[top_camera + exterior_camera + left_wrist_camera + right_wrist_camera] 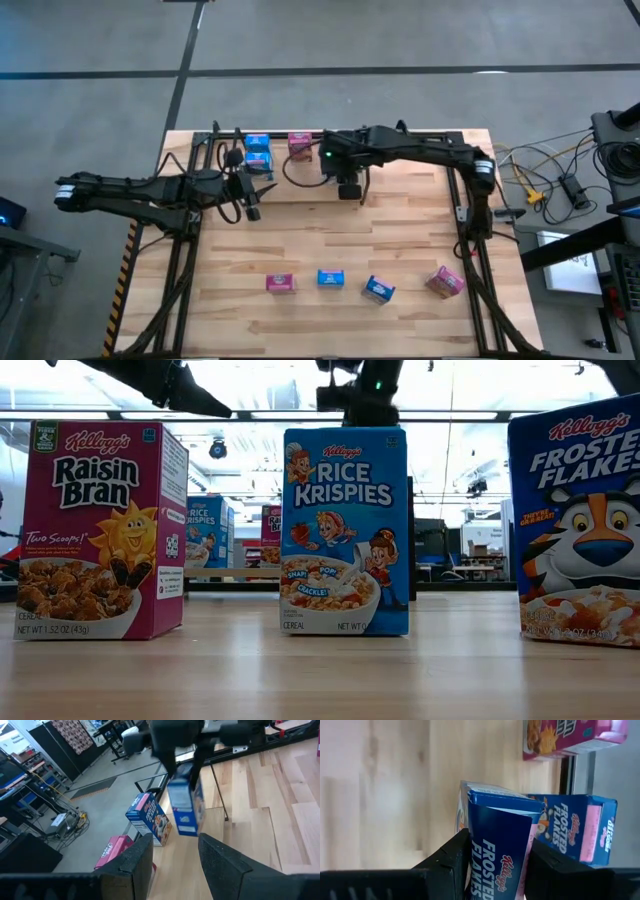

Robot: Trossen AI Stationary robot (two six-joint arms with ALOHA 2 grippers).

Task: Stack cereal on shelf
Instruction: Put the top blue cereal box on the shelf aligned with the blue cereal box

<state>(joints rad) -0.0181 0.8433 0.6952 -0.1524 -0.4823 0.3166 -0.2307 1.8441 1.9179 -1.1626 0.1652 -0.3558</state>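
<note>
My right gripper [349, 192] hangs over the far middle of the table, shut on a blue Frosted Flakes cereal box [497, 850]; the left wrist view shows that box [185, 805] in the air. On the wooden shelf [430, 135] at the far edge stand blue boxes [257, 150] and a pink box [299, 143]. My left gripper [175, 855] waits at the far left, near the blue shelf boxes, open with nothing between its fingers. Several more boxes stand in a row near the front edge. My right gripper pinches the Frosted Flakes box between its two fingers, on two opposite faces [476, 860] near the box's upper end. The fingers [170, 765] come from above, slanting down. The box hangs below them, slightly tilted and clear of the table.
Near the front edge stand a pink box [280, 283], two blue boxes [331, 278] [379, 289] and another pink box [446, 282]. Slanted black arm frames [175, 270] run along both table sides. Cables and gear [560, 185] lie off the table's right edge.
</note>
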